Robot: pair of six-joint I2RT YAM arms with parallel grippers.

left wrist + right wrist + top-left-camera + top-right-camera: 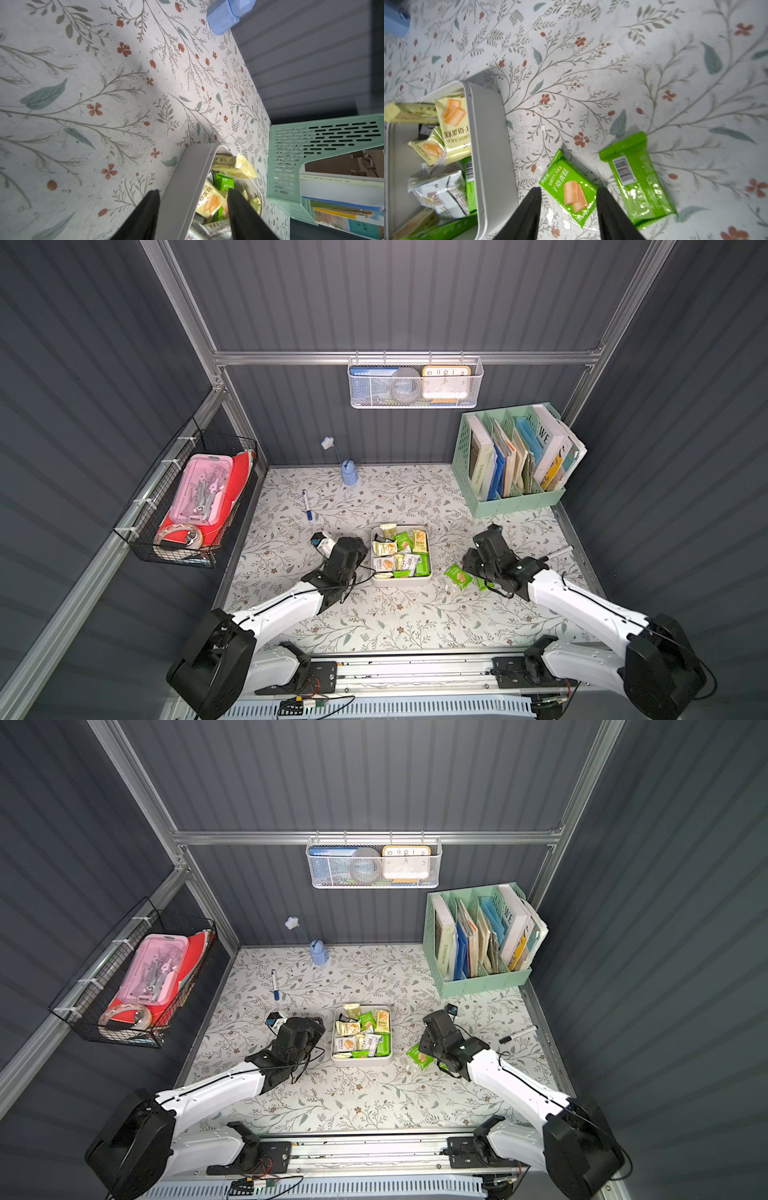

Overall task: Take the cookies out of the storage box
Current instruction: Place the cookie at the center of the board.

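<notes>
The storage box (401, 583), a shallow white tray, sits mid-table with several cookies (399, 551) piled in it: green, pale yellow and white packets. My left gripper (193, 191) is open and straddles the box's left wall (187, 187), one finger outside and one inside over the packets (209, 199). Two green cookie packets lie on the table right of the box. My right gripper (569, 189) hangs open just above the nearer packet (569, 187), not touching it. The other packet (637, 178) lies beside it, barcode up. In both top views the right wrist (490, 551) partly hides that packet.
A mint file holder (515, 460) with books stands at the back right. A blue-capped pen (306, 505) and a small blue lamp (349, 472) lie behind the box. A marker (559, 551) rests near the right edge. A black wire basket (195, 497) hangs on the left wall.
</notes>
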